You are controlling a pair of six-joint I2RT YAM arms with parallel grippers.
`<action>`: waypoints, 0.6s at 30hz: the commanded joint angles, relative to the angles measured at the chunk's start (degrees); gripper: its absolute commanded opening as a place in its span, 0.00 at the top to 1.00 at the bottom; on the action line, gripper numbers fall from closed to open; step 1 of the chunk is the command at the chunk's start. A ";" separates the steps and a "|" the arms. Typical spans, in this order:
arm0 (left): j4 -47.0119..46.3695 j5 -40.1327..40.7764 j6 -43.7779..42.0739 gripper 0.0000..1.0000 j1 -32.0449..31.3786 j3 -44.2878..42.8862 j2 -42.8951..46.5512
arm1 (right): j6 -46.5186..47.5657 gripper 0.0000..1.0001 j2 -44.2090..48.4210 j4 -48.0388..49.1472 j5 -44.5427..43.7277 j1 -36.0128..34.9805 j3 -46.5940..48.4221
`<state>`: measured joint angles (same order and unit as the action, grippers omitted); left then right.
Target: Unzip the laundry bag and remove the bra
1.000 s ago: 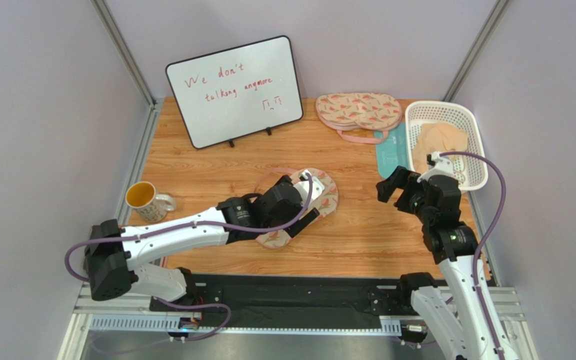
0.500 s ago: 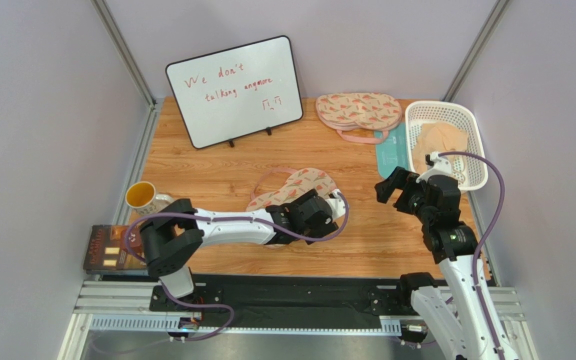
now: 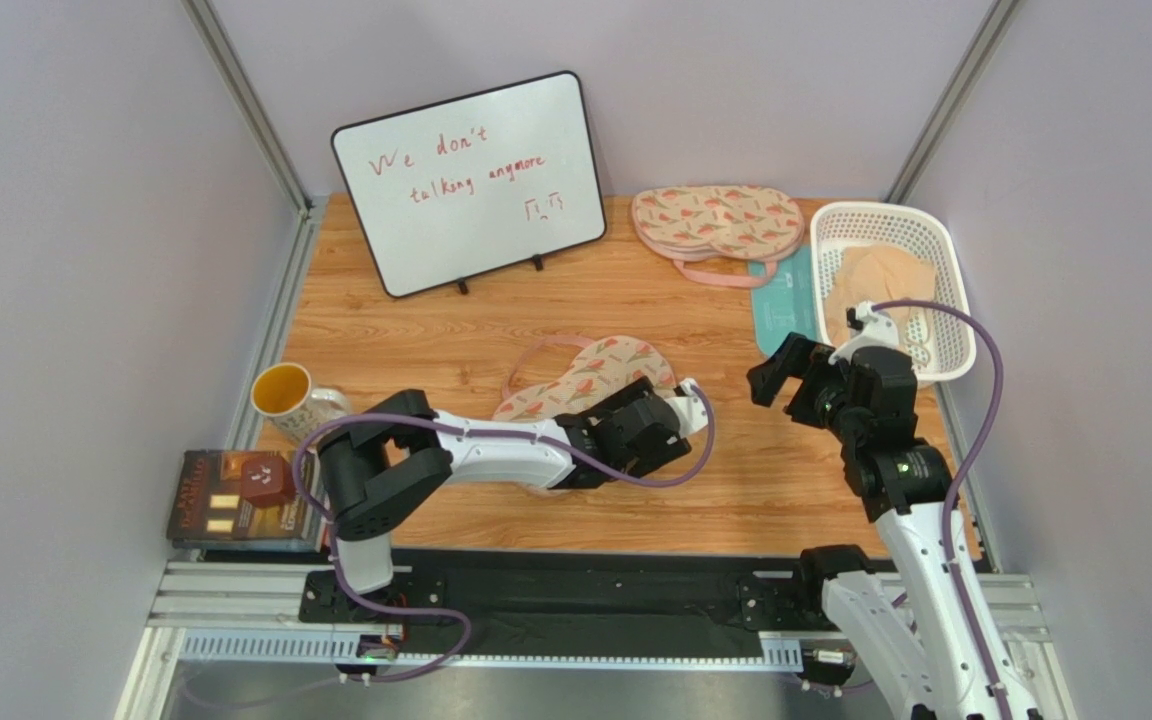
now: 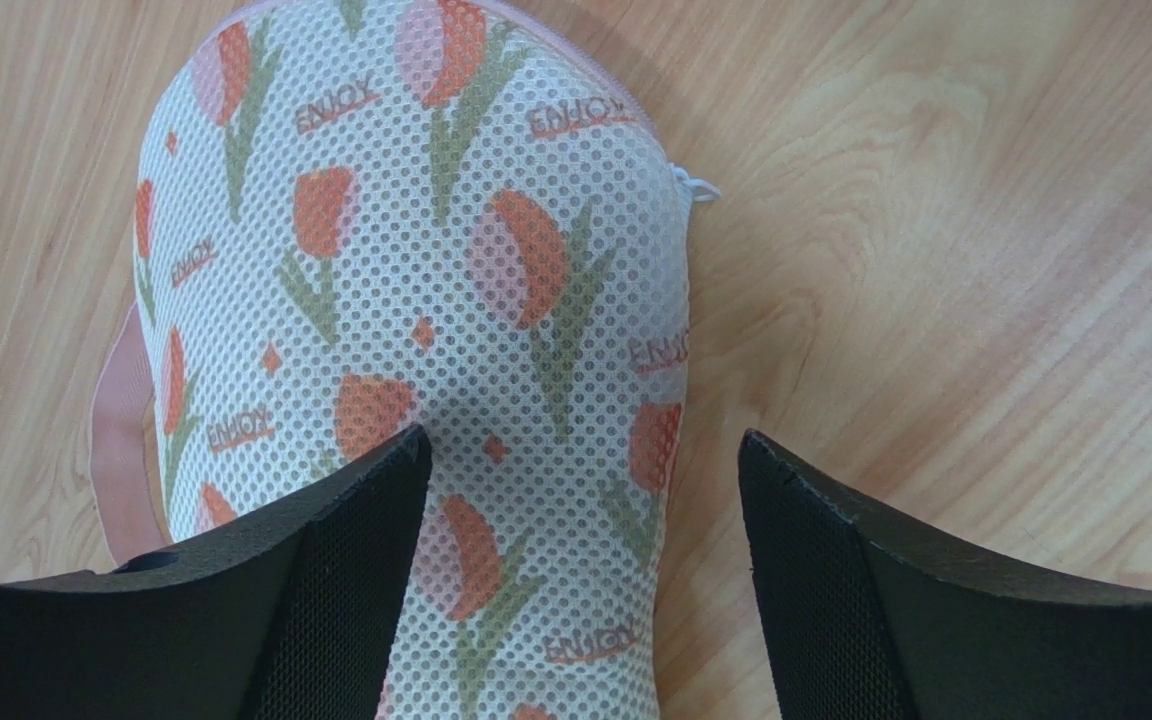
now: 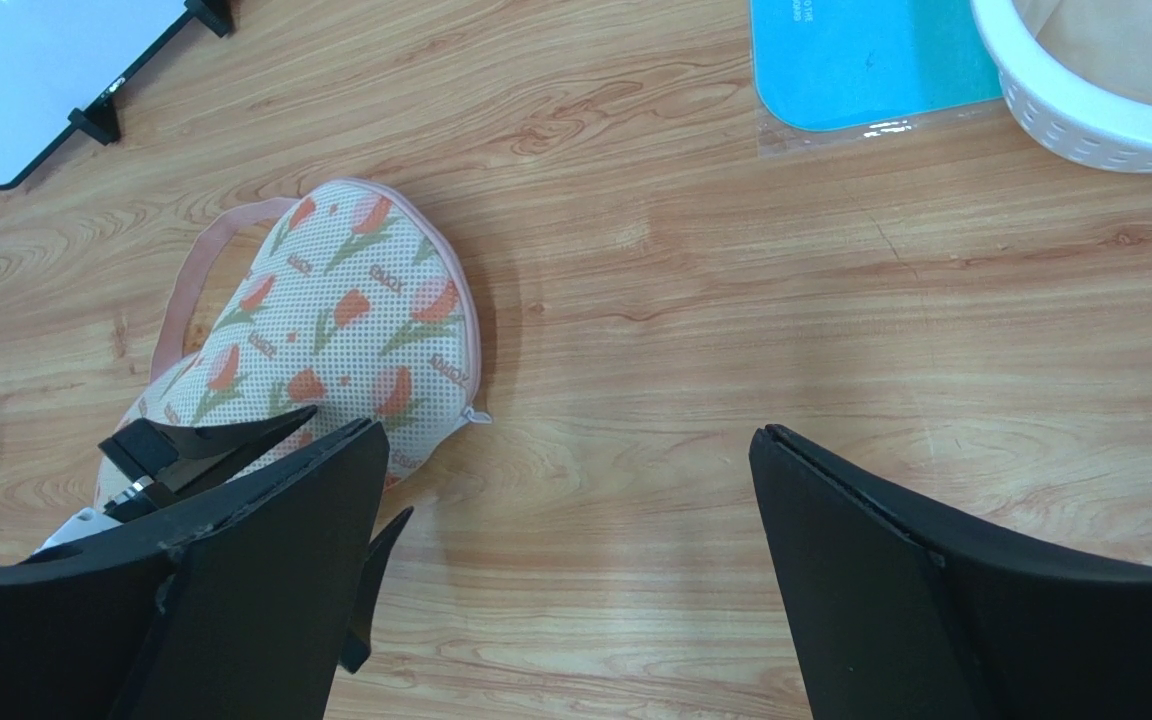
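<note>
Flat on the table (image 3: pixel 778 495), laundry bag (image 3: pixel 585 378); bare wood open along its right, up to the empty, wide-spread right gripper (image 5: pixel 567 432). Over its near end, left gripper (image 4: pixel 582 440), jaws wide, clasping nothing. Two printed pouches counted, second pouch (image 3: pixel 717 222) far beyond. Its zipper pull (image 4: pixel 699 189) plain only in wrist views.

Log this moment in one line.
laundry bag: looks zipped | left gripper: open, above it | right gripper: open, empty, apart from it | bra: not visible
</note>
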<state>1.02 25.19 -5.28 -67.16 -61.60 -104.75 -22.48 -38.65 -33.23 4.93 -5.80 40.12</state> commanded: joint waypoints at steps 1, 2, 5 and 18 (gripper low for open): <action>-5.06 2.76 -0.96 0.24 -0.34 0.61 -1.42 | 0.16 0.00 -0.11 1.06 0.87 0.00 0.31; -5.23 2.85 -0.87 0.26 -0.34 0.61 -2.03 | 0.16 0.00 -0.11 0.98 0.96 -0.08 0.22; -5.32 3.55 -0.79 0.49 -0.34 0.52 -3.09 | 0.24 0.00 -0.11 0.98 1.22 -0.09 0.22; -5.76 2.94 2.29 1.00 -0.34 5.43 -1.16 | -0.98 0.00 -1.60 7.19 12.46 0.00 -3.55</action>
<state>-3.62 28.77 -4.91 -67.16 -59.05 -107.79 -22.55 -40.47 -32.03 9.74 -5.80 39.27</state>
